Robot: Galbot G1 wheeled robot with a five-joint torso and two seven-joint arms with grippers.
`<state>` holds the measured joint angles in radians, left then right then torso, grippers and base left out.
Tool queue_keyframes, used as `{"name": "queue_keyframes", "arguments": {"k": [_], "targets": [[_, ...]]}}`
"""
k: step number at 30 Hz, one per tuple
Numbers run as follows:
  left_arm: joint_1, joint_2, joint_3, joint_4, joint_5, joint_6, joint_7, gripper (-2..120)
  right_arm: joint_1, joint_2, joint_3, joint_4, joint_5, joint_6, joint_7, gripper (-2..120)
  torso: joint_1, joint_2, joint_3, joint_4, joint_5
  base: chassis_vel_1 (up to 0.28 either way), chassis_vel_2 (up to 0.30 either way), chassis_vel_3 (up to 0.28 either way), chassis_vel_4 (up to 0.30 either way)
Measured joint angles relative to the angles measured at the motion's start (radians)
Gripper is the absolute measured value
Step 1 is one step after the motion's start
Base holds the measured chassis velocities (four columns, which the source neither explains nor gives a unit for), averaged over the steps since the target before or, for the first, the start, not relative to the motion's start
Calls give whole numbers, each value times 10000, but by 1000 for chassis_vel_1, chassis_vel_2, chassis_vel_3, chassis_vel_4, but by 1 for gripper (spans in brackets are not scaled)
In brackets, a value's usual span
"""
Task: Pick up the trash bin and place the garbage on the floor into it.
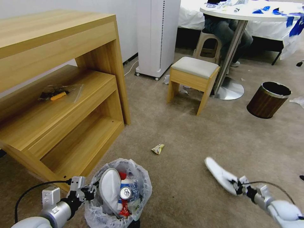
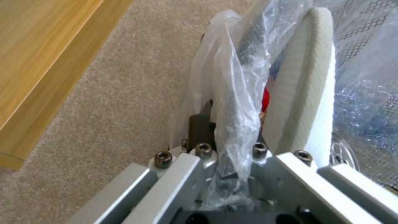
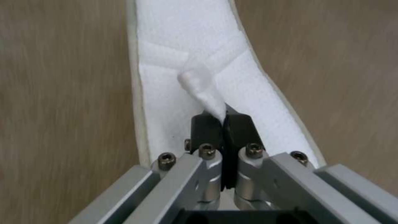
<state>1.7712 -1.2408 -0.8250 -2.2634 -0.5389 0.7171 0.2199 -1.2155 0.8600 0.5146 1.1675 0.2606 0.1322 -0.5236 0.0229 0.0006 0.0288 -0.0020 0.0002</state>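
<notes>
The trash bin (image 1: 95, 211), lined with a crinkly bag, hangs low at the front left. My left gripper (image 1: 91, 192) is shut on its rim (image 2: 232, 102) and bag. Inside lie a white slipper (image 1: 109, 187), a can (image 1: 125, 192), red wrappers and a clear bottle. My right gripper (image 1: 236, 186) is shut on the strap (image 3: 203, 93) of a second white slipper (image 1: 219, 173), held above the floor (image 1: 190, 133) to the right of the bin. A yellow wrapper (image 1: 158, 148) lies on the carpet ahead of the bin.
A wooden desk with shelves (image 1: 63, 104) stands close on the left. Ahead are a small stool (image 1: 193, 77), a white appliance (image 1: 156, 34) and a round table's pedestal (image 1: 229, 88). A brown wood-grain bin (image 1: 268, 99) stands at the right. Open carpet lies between them.
</notes>
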Motion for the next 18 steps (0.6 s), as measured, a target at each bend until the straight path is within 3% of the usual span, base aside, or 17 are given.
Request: {"name": "queue_keyframes", "arguments": {"k": [9,18], "targets": [[-5,-70,-12,-12,11,3,18,0,251,-268,527,2669,1060,-306,459,0,0,0,0,0,0,0,0,0,0],[15,-215,-56,-56,17,4,17,0,929,60,-665,5655,2603,-959,1762,0,0,0,0,-2,-2,0,0,0,0]]}}
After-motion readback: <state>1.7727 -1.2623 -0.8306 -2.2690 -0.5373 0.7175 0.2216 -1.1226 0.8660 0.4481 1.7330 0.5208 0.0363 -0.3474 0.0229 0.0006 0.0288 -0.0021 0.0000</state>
